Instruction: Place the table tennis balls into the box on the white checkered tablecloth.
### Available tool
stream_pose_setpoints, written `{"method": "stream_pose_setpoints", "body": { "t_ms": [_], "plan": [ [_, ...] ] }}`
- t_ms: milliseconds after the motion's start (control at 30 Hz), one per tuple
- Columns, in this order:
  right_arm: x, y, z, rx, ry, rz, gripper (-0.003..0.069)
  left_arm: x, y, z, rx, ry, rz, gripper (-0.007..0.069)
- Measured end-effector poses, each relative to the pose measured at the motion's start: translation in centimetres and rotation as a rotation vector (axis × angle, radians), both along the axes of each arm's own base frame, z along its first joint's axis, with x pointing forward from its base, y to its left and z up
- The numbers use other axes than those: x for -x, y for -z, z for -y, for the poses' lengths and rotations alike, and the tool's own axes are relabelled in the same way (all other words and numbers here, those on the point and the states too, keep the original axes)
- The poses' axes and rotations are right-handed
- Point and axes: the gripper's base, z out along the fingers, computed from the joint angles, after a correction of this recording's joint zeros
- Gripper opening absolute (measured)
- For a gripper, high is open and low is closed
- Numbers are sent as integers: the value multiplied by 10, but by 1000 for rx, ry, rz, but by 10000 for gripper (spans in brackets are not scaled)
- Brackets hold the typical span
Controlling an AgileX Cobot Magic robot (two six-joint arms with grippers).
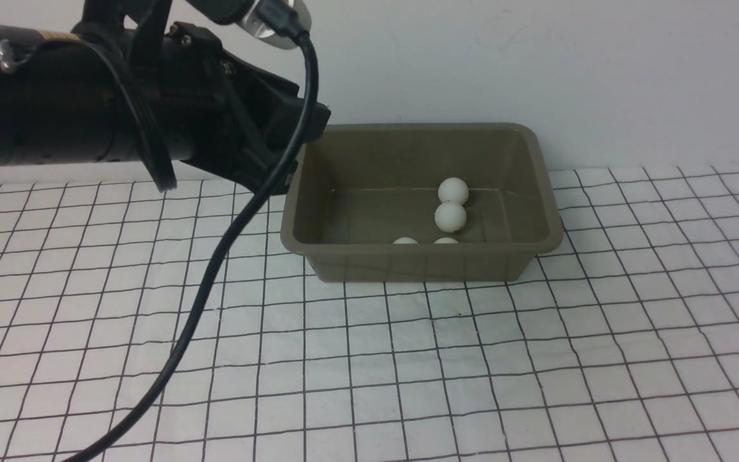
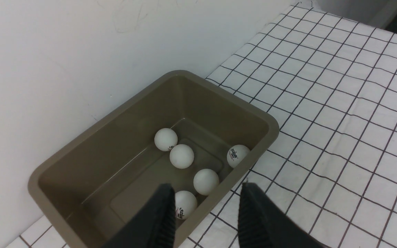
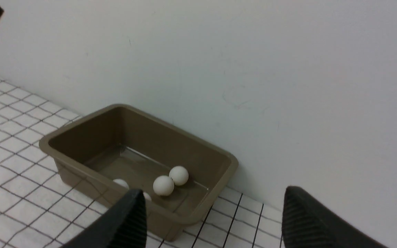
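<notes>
All five balls [image 2: 181,156] lie on the floor of the box [image 2: 274,128]. Two touch each other toward the wall [image 1: 568,70] side, and three sit along the near long wall, one of them by a corner. The box stands on the cloth [image 1: 472,359] close against the wall, its long axis running across the robot from left to right. No ball shows on the cloth in any view, so the task looks finished. The left gripper [image 2: 207,187] hangs above the near rim at the box's left end, tilted down into it, so the balls lie just ahead of and below it. Its fingers stand apart with a moderate gap and nothing between them. The right gripper [image 3: 212,191] is spread wider, also empty, and sits well back from the box on the right. The left arm is clearly the nearer one. Its likely next move is slightly down and to the right, toward the box.
</notes>
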Motion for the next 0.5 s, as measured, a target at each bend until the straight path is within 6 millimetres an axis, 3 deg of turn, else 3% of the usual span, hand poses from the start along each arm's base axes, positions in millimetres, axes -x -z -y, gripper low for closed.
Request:
{"method": "stream_pose_setpoints", "body": {
  "t_ms": [133, 233, 500],
  "plan": [
    [1, 40, 1, 4, 5, -45, 473, 1, 0, 0, -2, 5, -5, 237],
    [3, 58, 1, 8, 7, -65, 466, 0, 4, 2, -9, 17, -25, 237],
    [2, 70, 1, 17, 7, -95, 462, -4, 11, 4, -22, 31, -59, 237]
  ]
}}
